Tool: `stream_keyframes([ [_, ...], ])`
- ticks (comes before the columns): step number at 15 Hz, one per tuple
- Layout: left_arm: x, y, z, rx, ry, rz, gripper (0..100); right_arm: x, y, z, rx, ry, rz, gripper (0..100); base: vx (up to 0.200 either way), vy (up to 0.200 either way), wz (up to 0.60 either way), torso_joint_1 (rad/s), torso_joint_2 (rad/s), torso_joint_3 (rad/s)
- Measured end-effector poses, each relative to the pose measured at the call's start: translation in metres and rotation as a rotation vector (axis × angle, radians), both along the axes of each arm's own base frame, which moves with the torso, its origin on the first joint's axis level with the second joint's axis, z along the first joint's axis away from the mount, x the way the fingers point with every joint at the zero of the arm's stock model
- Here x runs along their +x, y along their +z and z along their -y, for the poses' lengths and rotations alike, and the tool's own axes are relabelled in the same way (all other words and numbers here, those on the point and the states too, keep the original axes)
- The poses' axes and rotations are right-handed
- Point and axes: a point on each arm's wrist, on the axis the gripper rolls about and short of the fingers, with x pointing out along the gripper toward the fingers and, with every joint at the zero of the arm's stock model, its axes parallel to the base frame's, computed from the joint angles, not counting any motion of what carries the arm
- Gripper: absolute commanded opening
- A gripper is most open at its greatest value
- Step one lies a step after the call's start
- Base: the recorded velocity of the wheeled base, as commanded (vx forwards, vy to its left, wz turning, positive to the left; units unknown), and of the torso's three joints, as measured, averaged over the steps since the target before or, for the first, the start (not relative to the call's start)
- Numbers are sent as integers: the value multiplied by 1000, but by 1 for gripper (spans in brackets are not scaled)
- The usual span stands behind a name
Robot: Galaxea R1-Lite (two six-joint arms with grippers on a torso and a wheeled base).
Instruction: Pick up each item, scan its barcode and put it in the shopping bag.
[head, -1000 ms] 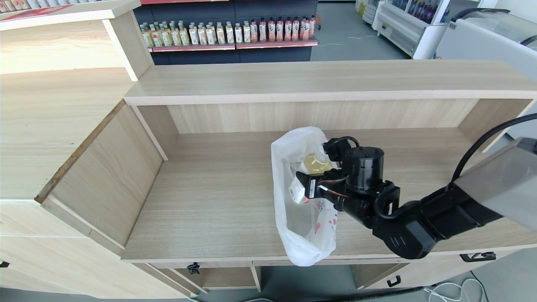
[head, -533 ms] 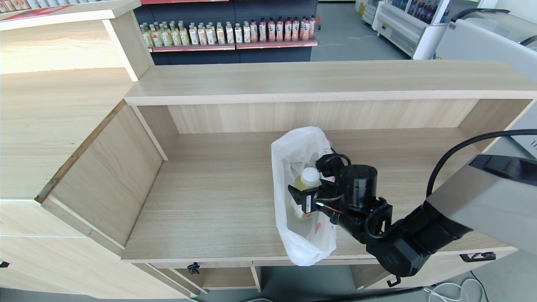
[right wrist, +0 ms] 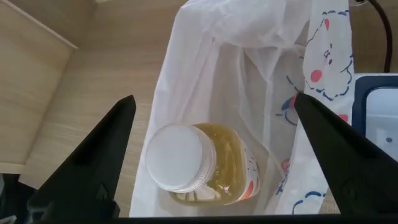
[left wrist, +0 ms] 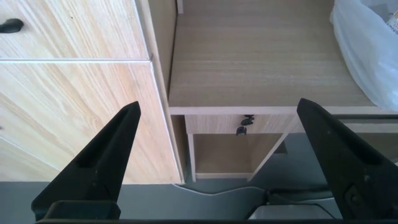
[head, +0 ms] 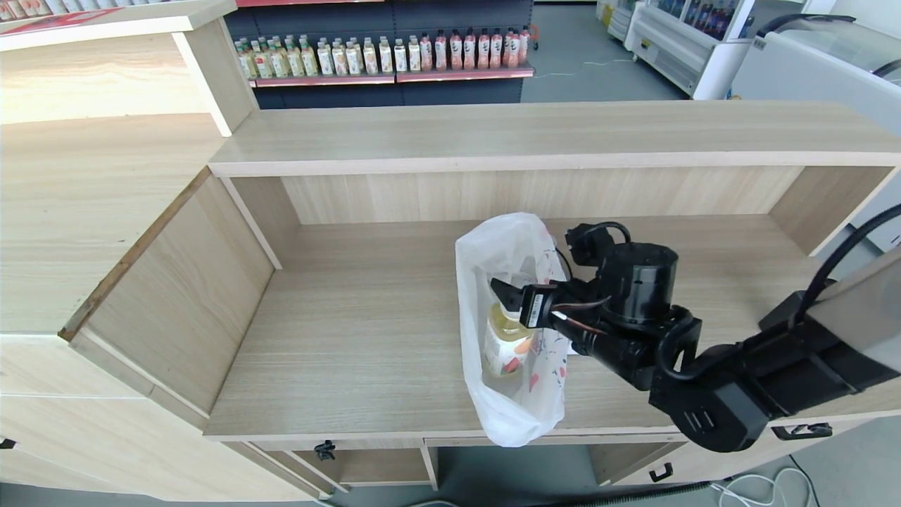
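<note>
A white plastic shopping bag stands open on the wooden counter. Inside it a bottle of yellowish drink stands upright; the right wrist view shows its white cap from above, inside the bag. My right gripper hovers open just inside the bag's mouth, its fingers spread wide on either side of the bottle and not touching it. My left gripper hangs open and holds nothing, well above the level of the counter top, with the bag off to one side.
The counter has a raised back ledge and a tall side panel on the left. Drawers with small locks sit under its front edge. Store shelves of bottles and freezers stand far behind.
My right gripper lowered the tilted bottle into the bag, let it go and rose back a little. The bottle now stands alone in the bag.
</note>
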Motion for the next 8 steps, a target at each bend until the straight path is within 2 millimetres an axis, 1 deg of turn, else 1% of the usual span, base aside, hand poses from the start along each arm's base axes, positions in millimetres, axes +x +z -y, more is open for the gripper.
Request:
stream_keyframes([
  [2, 0, 0, 0, 0, 0, 0, 100, -14, 24, 10, 33, -4, -27, 100, 0, 0, 0, 0, 0, 0],
  [4, 0, 0, 0, -1, 0, 0, 100, -35, 48, 26, 28, -12, -50, 100, 0, 0, 0, 0, 0, 0],
  [6, 0, 0, 0, 0, 0, 1, 100, -61, 66, 50, -28, -26, -59, 100, 0, 0, 0, 0, 0, 0],
  [8, 0, 0, 0, 1, 0, 1, 100, -94, 79, 81, -104, -50, -62, 100, 0, 0, 0, 0, 0, 0],
])
